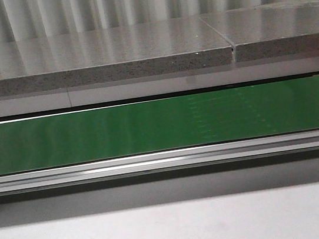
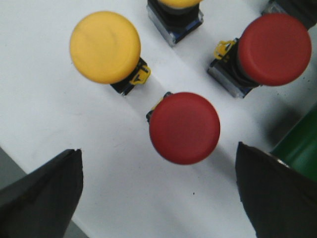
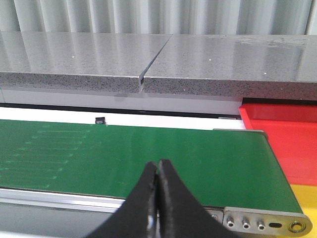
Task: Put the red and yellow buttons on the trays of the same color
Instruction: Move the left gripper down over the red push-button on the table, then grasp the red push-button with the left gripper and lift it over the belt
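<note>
The left gripper (image 2: 158, 198), fingers spread wide, hangs over the nearest red button (image 2: 184, 127) at frame centre; lowering straight so the fingers straddle its cap would avoid nudging the yellow button (image 2: 105, 47) at upper left. The right gripper (image 3: 157, 191) is pressed together, empty, over the green conveyor belt (image 3: 124, 153). The red tray (image 3: 282, 134) is cut off at right.

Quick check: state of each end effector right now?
Left end effector: open, holding nothing, above a red button.
Right end effector: closed, empty.
</note>
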`<state>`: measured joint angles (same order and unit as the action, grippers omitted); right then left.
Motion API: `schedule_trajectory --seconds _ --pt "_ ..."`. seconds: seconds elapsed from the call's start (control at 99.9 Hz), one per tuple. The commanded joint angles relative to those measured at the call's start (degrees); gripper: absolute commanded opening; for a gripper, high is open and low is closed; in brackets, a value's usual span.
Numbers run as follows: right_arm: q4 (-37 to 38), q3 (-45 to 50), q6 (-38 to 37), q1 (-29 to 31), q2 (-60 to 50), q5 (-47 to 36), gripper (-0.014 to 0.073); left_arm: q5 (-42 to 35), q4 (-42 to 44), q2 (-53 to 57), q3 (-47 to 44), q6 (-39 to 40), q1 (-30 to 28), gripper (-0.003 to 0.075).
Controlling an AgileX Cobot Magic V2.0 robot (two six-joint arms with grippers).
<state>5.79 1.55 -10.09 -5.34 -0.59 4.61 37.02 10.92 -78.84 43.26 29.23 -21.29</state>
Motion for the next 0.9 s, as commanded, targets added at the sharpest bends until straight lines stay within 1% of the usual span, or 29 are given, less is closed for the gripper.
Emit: schedule_trajectory --seconds 0.0,0.17,0.58,0.89 --pt "0.6 0.1 0.6 0.1 -0.9 -4.9 -0.0067 -2.3 -0.1 -0.5 3.2 -0.3 -0.3 0.06" --pt "0.6 0.1 0.6 0.1 -0.9 -4.9 -0.0067 -1.5 -0.2 -3.5 5.7 -0.3 -0.3 0.06" --pt "0.6 0.1 0.6 0.1 -0.9 -4.9 -0.0067 -1.7 0.2 -6.0 5.7 -0.3 -0.3 0.0597" --pt "0.6 0.1 0.6 0.1 -0.9 -4.9 -0.0067 -1.8 0.2 -6.1 5.7 -0.3 -0.3 0.047"
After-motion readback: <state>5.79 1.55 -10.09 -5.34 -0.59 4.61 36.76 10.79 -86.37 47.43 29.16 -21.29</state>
